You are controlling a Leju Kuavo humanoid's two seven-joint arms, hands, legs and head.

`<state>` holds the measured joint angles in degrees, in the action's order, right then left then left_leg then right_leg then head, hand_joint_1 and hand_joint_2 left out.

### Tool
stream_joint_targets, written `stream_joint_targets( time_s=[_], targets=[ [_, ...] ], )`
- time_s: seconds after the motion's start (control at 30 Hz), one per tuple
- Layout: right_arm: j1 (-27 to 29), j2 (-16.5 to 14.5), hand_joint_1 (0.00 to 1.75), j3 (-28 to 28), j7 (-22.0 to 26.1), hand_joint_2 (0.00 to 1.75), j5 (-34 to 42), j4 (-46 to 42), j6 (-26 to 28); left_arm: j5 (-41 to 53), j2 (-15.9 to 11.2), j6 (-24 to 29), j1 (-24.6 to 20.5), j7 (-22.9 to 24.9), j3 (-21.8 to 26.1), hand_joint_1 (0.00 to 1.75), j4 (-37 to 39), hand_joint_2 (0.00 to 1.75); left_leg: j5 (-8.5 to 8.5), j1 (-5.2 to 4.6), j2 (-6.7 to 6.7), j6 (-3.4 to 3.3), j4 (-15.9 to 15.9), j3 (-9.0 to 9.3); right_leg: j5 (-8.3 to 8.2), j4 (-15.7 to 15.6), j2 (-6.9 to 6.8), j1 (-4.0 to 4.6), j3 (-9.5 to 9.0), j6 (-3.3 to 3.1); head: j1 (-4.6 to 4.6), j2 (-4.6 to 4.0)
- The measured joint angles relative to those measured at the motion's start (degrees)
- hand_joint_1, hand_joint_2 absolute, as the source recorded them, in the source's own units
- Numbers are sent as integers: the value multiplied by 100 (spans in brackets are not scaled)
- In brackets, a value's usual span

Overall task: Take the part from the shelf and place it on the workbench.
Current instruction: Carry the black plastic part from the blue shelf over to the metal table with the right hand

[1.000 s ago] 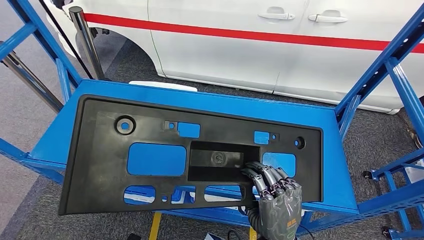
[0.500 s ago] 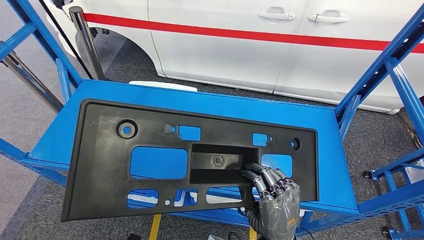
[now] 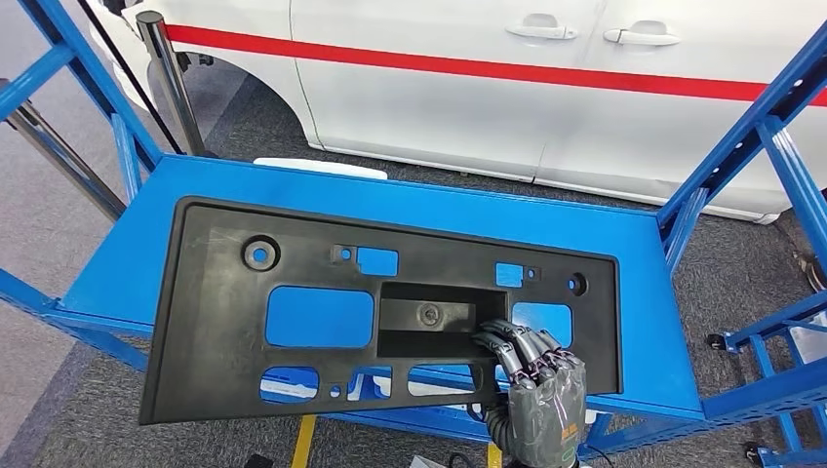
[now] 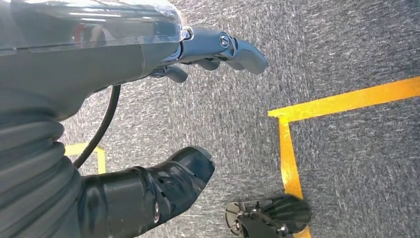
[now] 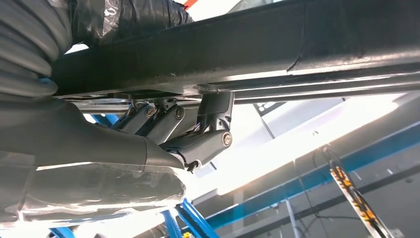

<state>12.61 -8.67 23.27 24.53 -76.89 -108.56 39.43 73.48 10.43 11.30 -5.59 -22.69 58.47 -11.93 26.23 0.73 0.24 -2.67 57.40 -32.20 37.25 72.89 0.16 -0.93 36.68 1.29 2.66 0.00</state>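
- A white car (image 3: 507,88) with a red stripe along its side and two door handles stands across the far side of the room, close behind the shelf.
- Grey carpet (image 3: 59,195) covers the floor; the left wrist view shows yellow tape (image 4: 292,134) laid on it in a right-angled line.
- The shelf (image 3: 644,283) is a blue metal deck on blue uprights, with slanted struts at both sides; its surface is flat and glossy.
- The part (image 3: 224,322), a long black plastic panel with rectangular and round cut-outs and a sunken box in its middle, is held up above the deck. It is askew: its near left corner sticks out past the front edge over the carpet.
- The right hand (image 3: 534,375) comes up from below the front edge and grips the part's near edge, fingers (image 3: 507,343) curled over the top beside the sunken box. In the right wrist view the fingers hook around a dark bar of the part (image 5: 277,44); the thumb's place is hard to make out there.
- The left hand (image 4: 193,64) hangs over the carpet, holding nothing, thumb and fingers apart.
- A chrome post (image 3: 171,83) stands at the far left.
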Motion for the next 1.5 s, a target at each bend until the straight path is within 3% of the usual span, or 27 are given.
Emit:
stream_joint_targets(
  time_s=[0.03, 0.07, 0.13, 0.2, 0.37, 0.43, 0.5, 0.53, 0.57, 0.6, 0.67, 0.73, 0.83, 0.9, 1.0, 1.03, 1.07, 1.1, 1.17, 1.23, 1.37, 1.43, 1.5],
  targets=[
    [12, -2, 175, -12, 15, 175, 8, 14, 0, 0, 1, -1, 2, 1, 0, 0, 0, 175, 8, 3, -1, 8, 5, 5, -32, 143, -1, -14, 110, 10, -1, 0],
    [22, -6, 175, -24, 41, 175, 20, 26, -1, 0, 4, -2, 3, 2, 0, 0, 1, 175, 18, 9, -5, 22, 13, 12, -166, 86, -3, -30, 124, 19, 0, 0],
    [37, -27, 175, -57, 127, 175, 66, 47, -1, 0, 15, -8, 6, 4, 0, 0, 1, 175, 62, 31, -18, 78, 59, 28, -626, -610, -10, -67, -134, 35, 0, 0],
    [50, -52, 175, -91, 185, 175, 96, 68, 0, 0, 19, -11, 3, 5, 2, 0, 1, 175, 111, 26, -31, 163, 128, 14, -876, -1195, -3, -63, -363, 21, -1, 0],
    [85, -131, 175, -176, 288, 175, 137, 107, -2, 0, 20, -8, 6, 5, 4, 0, 2, 175, 201, 43, -37, 336, 224, -31, -904, -1292, 17, -25, -366, -171, -8, 0],
    [92, -156, 175, -204, 321, 175, 157, 120, -2, 0, 21, -7, 6, 5, 4, 0, 2, 175, 516, 49, -33, 367, 694, -228, -927, -1308, 2, -23, -369, -235, -10, 0],
    [98, -173, 175, -231, 339, 175, 170, 137, -2, 0, 23, -6, 11, 5, 4, 0, 2, 175, 863, 48, -32, 375, 1448, -556, -938, -1305, -8, 9, -350, -270, -10, 0],
    [101, -179, 175, -242, 343, 175, 173, 147, -2, 0, 24, -6, 16, 5, 4, 0, 2, 175, 921, 46, -32, 367, 1692, -661, -940, -1304, -8, 30, -346, -280, -10, 0],
    [104, -183, 175, -251, 344, 175, 175, 156, -1, 0, 24, -6, 20, 5, 4, 0, 2, 175, 865, 41, -32, 347, 1728, -672, -941, -1302, -6, 49, -348, -286, -10, 0],
    [105, -187, 175, -255, 344, 175, 176, 162, -1, 0, 24, -6, 23, 5, 4, 0, 2, 175, 711, 30, -33, 315, 1538, -576, -941, -1302, -1, 67, -355, -288, -10, 0],
    [105, -191, 175, -259, 350, 175, 176, 168, -2, -1, 18, -5, 20, 5, 5, 0, 1, 175, 339, -16, -38, 210, 794, -212, -940, -1301, 6, 97, -370, -288, -8, 0],
    [106, -192, 175, -264, 372, 175, 179, 173, -1, -3, 8, -3, 15, 0, 6, 0, 0, 175, 181, -67, -42, 134, 257, 29, -949, -1293, 7, 106, -353, -268, -8, 0],
    [113, -199, 175, -281, 395, 175, 183, 180, -1, -3, 12, -2, 26, -6, 8, 0, 1, 175, 132, -74, -40, 105, 102, 61, -982, -1309, 5, 95, -326, -186, -10, 0],
    [118, -203, 175, -299, 397, 175, 183, 180, -1, -3, 25, -2, 30, -6, 9, 0, 2, 175, 55, -35, -23, 66, 2, 77, -842, -1162, 7, 100, -263, -122, -4, 0],
    [128, -204, 175, -326, 397, 175, 183, 191, 0, -4, 27, -2, 25, -6, 9, 0, 2, 175, 1, -20, -2, 27, -28, 40, -299, -233, 6, 66, 133, -47, -2, 0],
    [134, -204, 175, -333, 397, 175, 183, 201, 0, -4, 26, -2, 26, -6, 10, 0, 2, 175, -2, -20, 2, 27, -16, 22, -201, 48, 4, 50, 243, -27, -1, 0],
    [139, -204, 175, -339, 398, 175, 183, 210, 0, -4, 27, -2, 28, -6, 10, 0, 3, 175, -5, -20, 6, 30, -1, 8, -212, 147, 3, 35, 264, -11, -2, 0],
    [143, -204, 175, -341, 398, 175, 183, 218, 0, -4, 28, -2, 30, -6, 11, 0, 3, 175, -5, -18, 7, 36, 18, -3, -329, 23, -1, 21, 176, -1, -1, 0],
    [143, -204, 175, -342, 399, 175, 183, 226, 0, -2, 34, -9, 32, -7, 11, 0, 4, 175, 6, -14, 5, 59, 69, -26, -660, -689, -9, 0, -222, -7, -1, 0],
    [144, -206, 175, -342, 399, 175, 184, 234, 0, -1, 39, -16, 31, -9, 11, 0, 4, 175, 19, -33, -1, 115, 130, -63, -814, -1229, -11, 11, -481, -59, -3, 0],
    [149, -213, 175, -342, 394, 175, 193, 267, 0, 2, 38, -19, 35, -13, 11, 0, 4, 175, 27, -32, -6, 246, 173, -117, -875, -1338, -2, 30, -465, -201, -4, 0],
    [150, -221, 175, -342, 394, 175, 194, 274, -1, 3, 37, -19, 36, -13, 11, 0, 4, 175, 294, -13, -10, 300, 498, -253, -921, -1371, -16, 11, -441, -274, -9, 0],
    [150, -223, 175, -342, 393, 175, 195, 285, -2, 4, 39, -19, 42, -13, 11, 0, 4, 175, 727, 0, -10, 342, 1218, -533, -948, -1370, -29, 19, -396, -310, -13, 0]
  ],
)
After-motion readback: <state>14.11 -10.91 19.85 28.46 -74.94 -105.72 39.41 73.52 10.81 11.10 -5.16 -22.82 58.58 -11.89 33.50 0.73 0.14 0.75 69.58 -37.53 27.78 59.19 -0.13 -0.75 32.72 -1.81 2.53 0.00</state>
